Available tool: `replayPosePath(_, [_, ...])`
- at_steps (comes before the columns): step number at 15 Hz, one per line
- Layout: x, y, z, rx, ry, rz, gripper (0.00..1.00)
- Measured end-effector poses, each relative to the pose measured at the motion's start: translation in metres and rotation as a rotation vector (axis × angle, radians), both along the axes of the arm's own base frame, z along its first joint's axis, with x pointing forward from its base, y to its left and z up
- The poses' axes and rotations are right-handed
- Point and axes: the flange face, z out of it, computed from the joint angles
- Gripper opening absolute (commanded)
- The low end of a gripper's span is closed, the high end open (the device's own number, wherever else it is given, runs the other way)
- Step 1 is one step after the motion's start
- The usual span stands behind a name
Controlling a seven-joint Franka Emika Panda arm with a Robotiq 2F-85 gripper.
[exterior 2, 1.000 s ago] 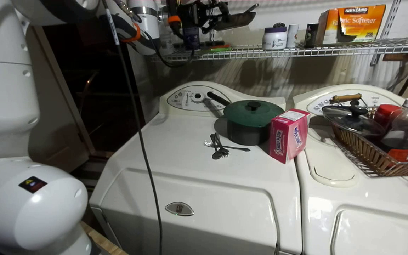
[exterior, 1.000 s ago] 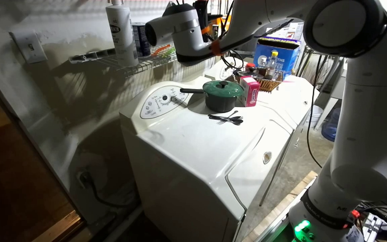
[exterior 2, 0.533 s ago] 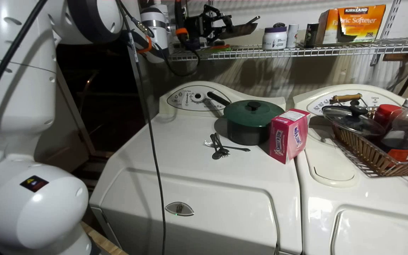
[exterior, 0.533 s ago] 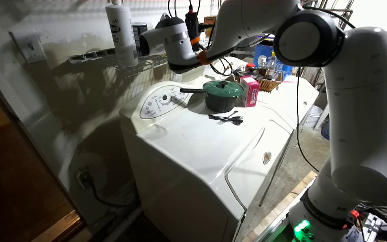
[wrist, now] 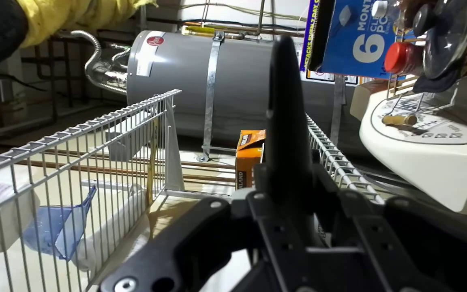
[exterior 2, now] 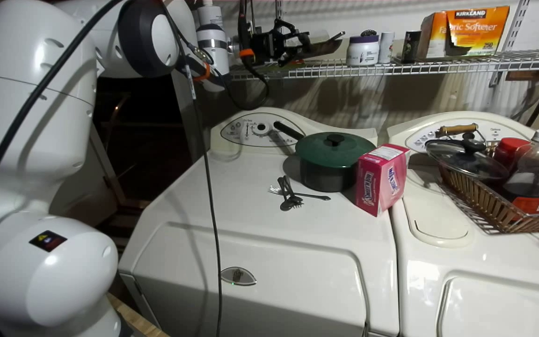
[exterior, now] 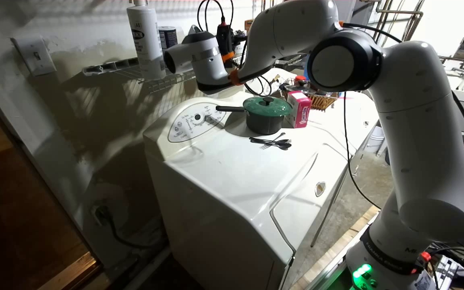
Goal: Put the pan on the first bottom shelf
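Over the back edge of the white appliance: the pan in grip, the bottom shelf next

Roughly midway between the back corners of this white appliance, in an exterior view, my gripper hangs just above shelf height with its fingers closed on the pan. I see the pan nearly edge-on beyond the fingertips, outer end tipped up; which part of it I am pinching, I cannot tell.

I judge this as the set-down on the shelf, release now due. The wrist view looks along the gap between that shelf and an upper wire rack. Whether the pan already rests on the rods or is just above them, I cannot tell.

Next I must part the fingers and leave the pan on the rods. The purple-lidded jar shows just beside the pan's outer end, so I would not drift toward the back corner on that side.
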Motion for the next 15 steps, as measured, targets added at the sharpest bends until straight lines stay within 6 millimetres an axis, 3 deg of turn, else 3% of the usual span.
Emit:
replayPosePath(4, [0.005, 0.003, -0.004, -0.006, -0.01, -0.015, 0.07])
replayPosePath(5, [0.006, 0.004, -0.004, -0.007, -0.013, -0.017, 0.35])
replayPosePath(6, [0.007, 0.005, -0.005, -0.007, -0.014, -0.019, 0.55])
replayPosePath(12, [0.01, 0.004, 0.006, -0.004, -0.043, -0.025, 0.96])
replayPosePath(15, [0.01, 0.004, 0.012, -0.005, -0.055, -0.027, 1.0])
